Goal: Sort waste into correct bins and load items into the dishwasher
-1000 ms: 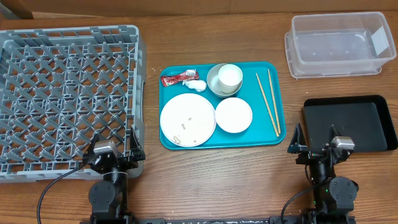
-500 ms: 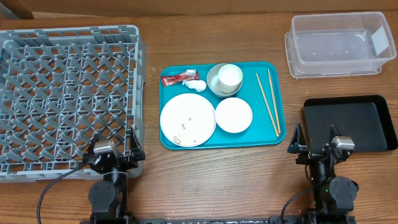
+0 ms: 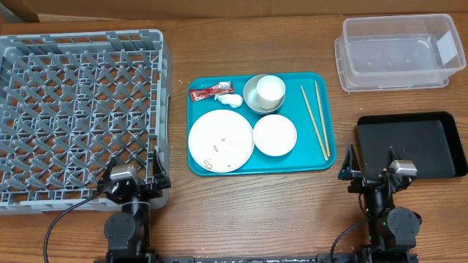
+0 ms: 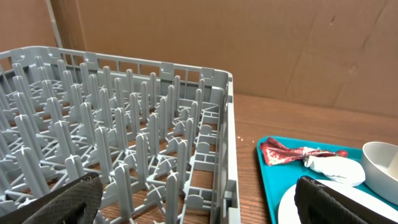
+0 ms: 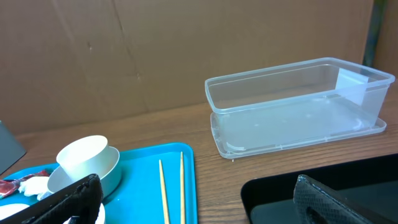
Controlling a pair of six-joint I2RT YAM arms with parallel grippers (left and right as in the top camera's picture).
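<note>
Hovering at the near edge of the table, the left gripper [image 3: 134,175] sits by the corner of the grey dish rack [image 3: 73,109] and the right gripper [image 3: 369,169] by the corner of the black tray [image 3: 413,146], each with jaws spread wide and nothing between them. Nothing is sorted yet, so my call is that the waste goes first. The red wrapper [image 3: 210,91] lies in the far left corner of the teal tray [image 3: 311,159], its right end touching the tissue wad [image 3: 232,100]. It lies flat with its long axis running left to right, slightly tilted. A clean pick means dropping straight down and closing across its narrow width, toward the left end, so the tissue doesn't come up too, and minding the tray rim just behind. The chopsticks [image 3: 316,120] lie along the tray's right side, long axes running far to near and converging at the near ends. The rack, the black tray and the clear tub [image 3: 398,55] all look empty.
</note>
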